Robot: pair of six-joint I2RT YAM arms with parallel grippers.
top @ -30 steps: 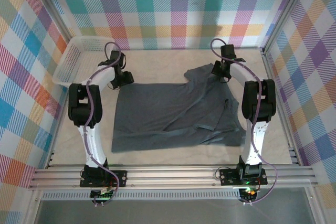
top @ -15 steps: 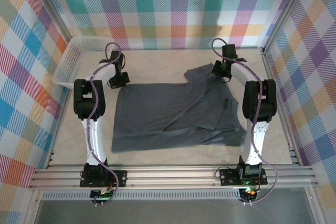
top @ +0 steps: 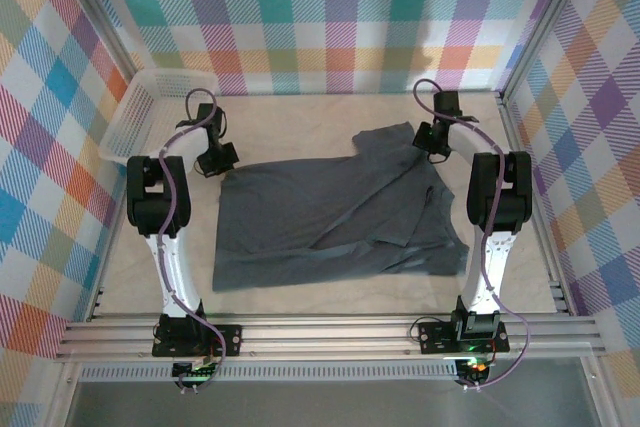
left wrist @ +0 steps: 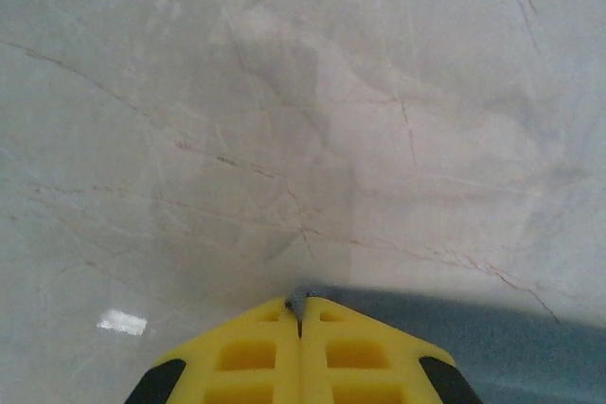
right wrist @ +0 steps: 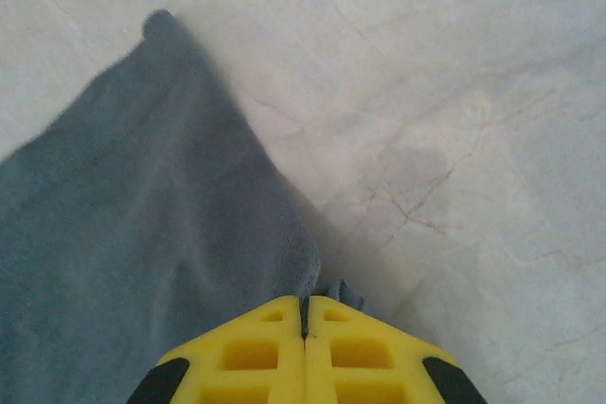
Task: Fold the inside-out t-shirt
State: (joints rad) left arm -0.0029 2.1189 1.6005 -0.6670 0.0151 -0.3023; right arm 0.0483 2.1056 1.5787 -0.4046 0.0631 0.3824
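Gripping t-shirt at both far corners, flat on table.
Left hand and right hand clamped tight on it; lift evenly, hold far edge taut, fold toward near hem.

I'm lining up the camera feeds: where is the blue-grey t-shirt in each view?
Top external: slate blue-grey soft fabric t-shirt spread mid-table, between both arms.
Left wrist: t-shirt at bottom right, beside the yellow left claw.
Right wrist: t-shirt across the left side, reaching the right claw.
Shared landmark: the pale marbled tabletop.
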